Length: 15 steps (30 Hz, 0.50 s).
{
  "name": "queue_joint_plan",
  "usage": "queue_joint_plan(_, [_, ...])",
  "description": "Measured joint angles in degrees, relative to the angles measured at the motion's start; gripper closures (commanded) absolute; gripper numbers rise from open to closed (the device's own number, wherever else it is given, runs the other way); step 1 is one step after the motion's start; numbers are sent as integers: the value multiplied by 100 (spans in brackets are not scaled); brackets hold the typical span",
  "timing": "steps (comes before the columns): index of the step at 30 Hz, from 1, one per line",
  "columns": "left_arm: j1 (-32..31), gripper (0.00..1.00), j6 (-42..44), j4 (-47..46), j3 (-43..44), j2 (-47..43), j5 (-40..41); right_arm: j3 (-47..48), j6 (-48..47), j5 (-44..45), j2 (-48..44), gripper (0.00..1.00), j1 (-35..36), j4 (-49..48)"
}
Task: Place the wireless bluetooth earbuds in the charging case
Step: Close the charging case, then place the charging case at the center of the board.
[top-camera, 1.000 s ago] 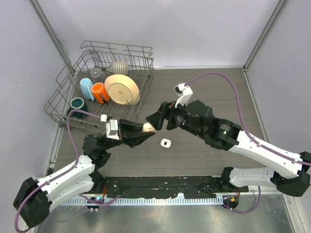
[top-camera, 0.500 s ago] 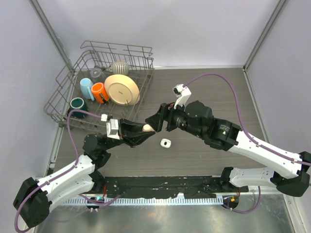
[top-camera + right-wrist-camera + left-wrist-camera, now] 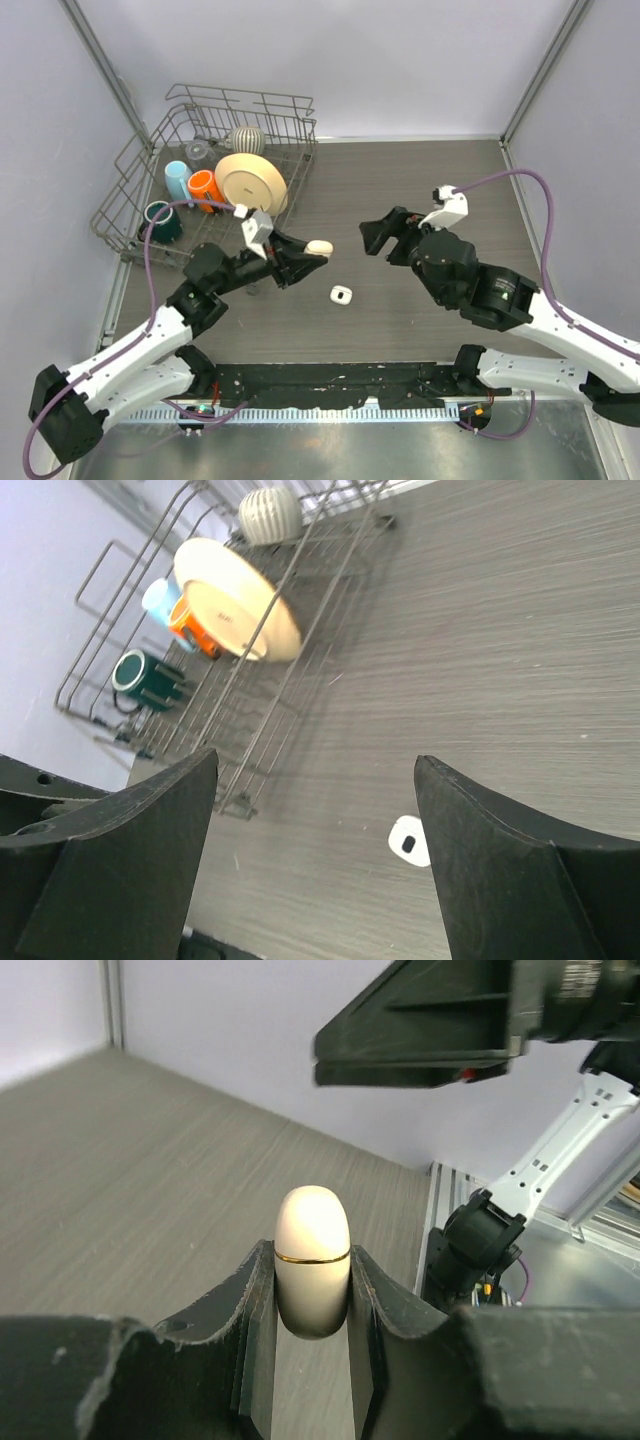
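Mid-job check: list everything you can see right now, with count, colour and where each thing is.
charging case: 1, cream with a gold band, closed, between the left gripper's fingers
small white item: 1, white with dark spots, on the table near the case; too small to identify
dish rack: 1, grey wire, far-left of the table
plate: 1, cream, leaning in the rack
cups: 4, light blue, orange, dark green, clear glass, in the rack
ribbed cup or bowl: 1, grey, back of the rack
table: 1, grey-brown wood grain
left gripper: 1, black, shut on the charging case
right gripper: 1, black, open, empty
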<state>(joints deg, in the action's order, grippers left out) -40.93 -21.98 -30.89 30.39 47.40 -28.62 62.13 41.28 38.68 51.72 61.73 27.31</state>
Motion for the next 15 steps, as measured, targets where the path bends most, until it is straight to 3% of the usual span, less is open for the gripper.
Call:
queue_joint_plan(6, [0, 100, -396, 2004, 1403, 1169, 249, -11, 511, 852, -146, 15, -31, 619])
queue_joint_plan(15, [-431, 100, -822, 3762, 2533, 3198, 514, -177, 1134, 1458, -496, 15, -35, 1246])
